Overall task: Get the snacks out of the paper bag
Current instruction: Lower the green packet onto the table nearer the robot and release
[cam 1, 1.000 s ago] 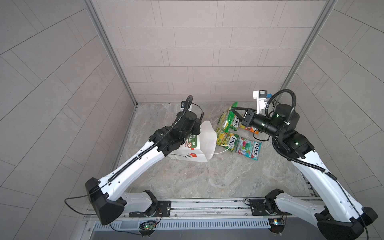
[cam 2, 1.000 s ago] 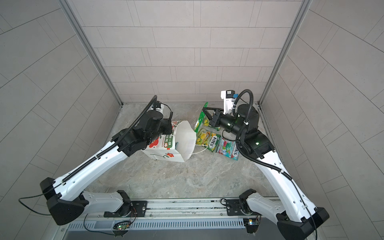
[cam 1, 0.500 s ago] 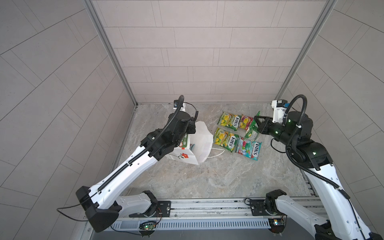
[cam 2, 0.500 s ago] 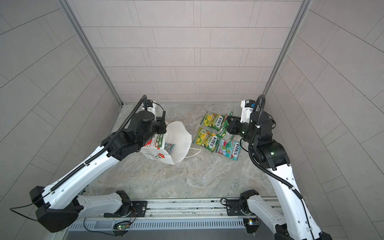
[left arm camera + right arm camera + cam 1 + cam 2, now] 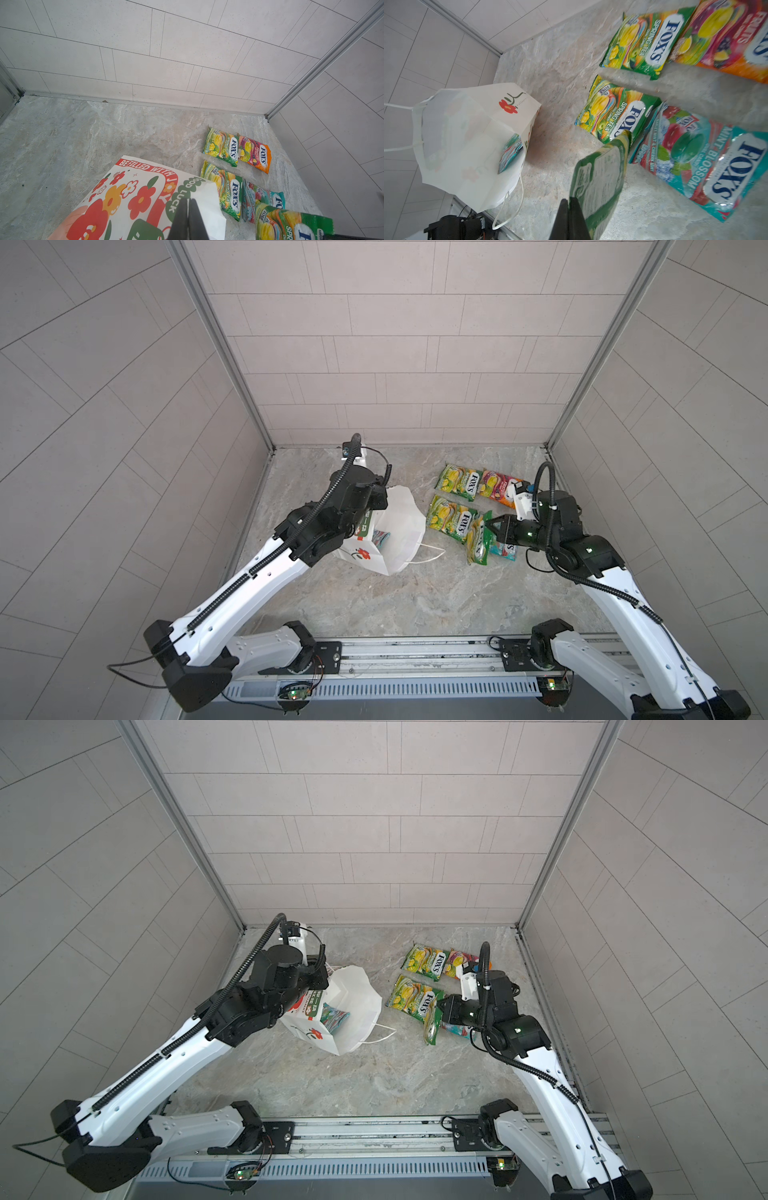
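Right gripper (image 5: 489,526) has pulled back from over the far green packet (image 5: 459,482) in the last 1 s. It now sits low at the front of the pile, clenched on the end of a 3rd green packet (image 5: 478,545). That packet hangs just beside the teal packet (image 5: 506,551). Can't tell if its lower end touches the table (image 5: 374,605) yet. You're not at the drop yet: carry it on to the front-left, to the bare table in front of the middle green packet.

Left gripper (image 5: 189,207) stays pinched shut on the white edge of the paper bag (image 5: 399,531). It has swung the bag round, so the mouth now gapes toward the top cameras. That exposes the last packet (image 5: 334,1017), teal, lying inside against the printed side.

Count: far green, orange packet (image 5: 498,488), middle green packet (image 5: 453,520) and teal lie flat on the table. 1 is in the jaws, 1 in the bag. So 1 fetch is left after this release. Keep the left grip on; the bag looks floppy.
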{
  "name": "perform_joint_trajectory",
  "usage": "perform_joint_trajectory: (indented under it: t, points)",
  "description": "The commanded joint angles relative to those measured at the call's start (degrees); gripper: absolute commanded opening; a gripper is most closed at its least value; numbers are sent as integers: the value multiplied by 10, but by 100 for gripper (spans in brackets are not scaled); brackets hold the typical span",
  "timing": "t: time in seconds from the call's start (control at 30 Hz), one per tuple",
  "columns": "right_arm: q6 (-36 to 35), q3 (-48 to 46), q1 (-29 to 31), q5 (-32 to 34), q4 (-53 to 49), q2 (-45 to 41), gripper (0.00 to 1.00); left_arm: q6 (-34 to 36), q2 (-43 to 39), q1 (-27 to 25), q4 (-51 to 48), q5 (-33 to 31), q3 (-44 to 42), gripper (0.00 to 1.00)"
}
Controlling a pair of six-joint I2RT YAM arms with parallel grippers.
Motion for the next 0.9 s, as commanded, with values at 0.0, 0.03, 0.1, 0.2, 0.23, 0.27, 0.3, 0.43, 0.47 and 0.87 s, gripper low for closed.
perform_joint_trajectory:
  t: [0.0, 0.03, 0.1, 0.2, 0.23, 0.27, 0.3, 0.43, 0.47, 0.87]
  points:
    - [39, -19, 14, -60, 83, -3, 0, 5, -14, -2, 19, -6, -3, 0]
    - [51, -30, 22, -63, 99, 1, 0, 4, -16, -2, 19, -8, -5, 0]
    - [69, -46, 45, -62, 132, 12, 0, 4, -18, -2, 21, -7, -6, 0]
    - [104, -71, 80, -57, 192, 33, 0, 3, -20, -2, 22, -7, -9, 0]
    - [117, -79, 87, -55, 213, 38, 0, 3, -21, -2, 21, -7, -9, 0]
    - [131, -87, 98, -52, 236, 46, 0, 2, -22, -2, 21, -7, -10, 0]
    - [143, -93, 106, -53, 259, 52, 0, 2, -23, -2, 21, -8, -10, 0]
    - [193, -121, 131, -57, 351, 81, 0, 2, -25, -2, 20, -9, -10, 0]
    - [205, -129, 133, -62, 369, 88, 0, 2, -25, -2, 20, -8, -9, 0]
    - [154, -224, 134, -12, 341, 123, 0, 0, -17, -2, 22, 5, -10, 0]
